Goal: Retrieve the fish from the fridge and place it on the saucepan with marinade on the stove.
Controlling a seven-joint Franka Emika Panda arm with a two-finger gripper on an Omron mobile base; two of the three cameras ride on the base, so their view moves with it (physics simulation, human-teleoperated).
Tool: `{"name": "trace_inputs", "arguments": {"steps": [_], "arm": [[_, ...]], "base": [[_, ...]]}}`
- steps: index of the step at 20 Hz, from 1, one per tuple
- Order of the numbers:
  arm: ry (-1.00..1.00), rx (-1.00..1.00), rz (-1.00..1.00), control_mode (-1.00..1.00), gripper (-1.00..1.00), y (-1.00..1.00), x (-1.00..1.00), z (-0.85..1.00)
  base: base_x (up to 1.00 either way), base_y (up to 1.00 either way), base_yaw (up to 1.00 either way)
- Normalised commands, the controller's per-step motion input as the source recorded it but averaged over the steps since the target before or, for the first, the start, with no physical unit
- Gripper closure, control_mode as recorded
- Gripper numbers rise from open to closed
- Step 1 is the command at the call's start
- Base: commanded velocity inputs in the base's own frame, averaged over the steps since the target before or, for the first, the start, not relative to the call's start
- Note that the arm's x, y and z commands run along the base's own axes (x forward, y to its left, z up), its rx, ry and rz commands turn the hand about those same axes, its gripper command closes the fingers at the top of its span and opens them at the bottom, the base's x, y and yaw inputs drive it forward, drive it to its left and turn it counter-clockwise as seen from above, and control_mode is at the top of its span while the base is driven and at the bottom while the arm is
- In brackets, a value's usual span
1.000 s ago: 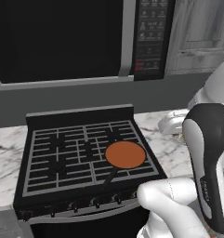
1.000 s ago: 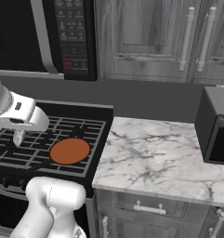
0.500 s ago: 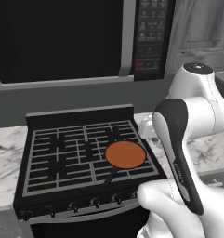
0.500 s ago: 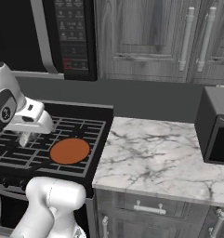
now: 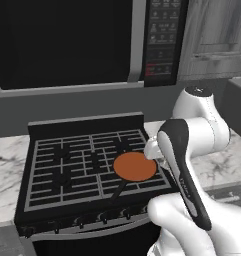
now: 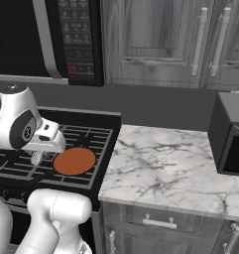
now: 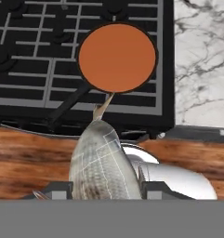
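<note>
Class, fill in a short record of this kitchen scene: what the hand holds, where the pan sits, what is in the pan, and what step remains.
hand: shut on the fish, near the stove's front right
pan: on the stove, front right grate, handle toward the front
pan contents: flat orange-brown marinade, no fish yet
step left: carry fish over pan and release

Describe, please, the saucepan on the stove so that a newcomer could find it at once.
Look at the black stove below the microwave. On its front right grate sits the saucepan, a shallow round pan with a flat orange-brown inside and a thin dark handle, the one coloured thing there.

saucepan (image 5: 135, 166) on stove (image 5: 72, 172) front-right, microwave (image 5: 67, 42) above, counter (image 6: 175, 168) right
</note>
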Motion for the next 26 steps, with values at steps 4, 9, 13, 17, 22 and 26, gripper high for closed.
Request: {"name": "trace_inputs", "arguments": {"steps": [4, 9, 13, 17, 22, 26], "arm": [[0.0, 0.0, 0.01, -1.0, 1.0, 0.0, 0.39, -0.43], [0.0, 0.0, 0.0, -1.0, 1.0, 0.0, 0.36, -0.16], [-0.01, 0.0, 0.0, -1.0, 1.0, 0.0, 0.48, -0.02], [-0.01, 0.0, 0.0, -1.0, 1.0, 0.0, 0.35, 0.0], [0.0, -0.02, 0.0, -1.0, 1.0, 0.01, 0.34, -0.01], [0.0, -0.08, 0.0, -1.0, 1.0, 0.01, 0.24, -0.24]], "base": [[0.0, 0.0, 0.0], [0.0, 0.0, 0.0], [0.0, 0.0, 0.0], [0.0, 0.0, 0.0], [0.0, 0.0, 0.0], [0.0, 0.0, 0.0]]}}
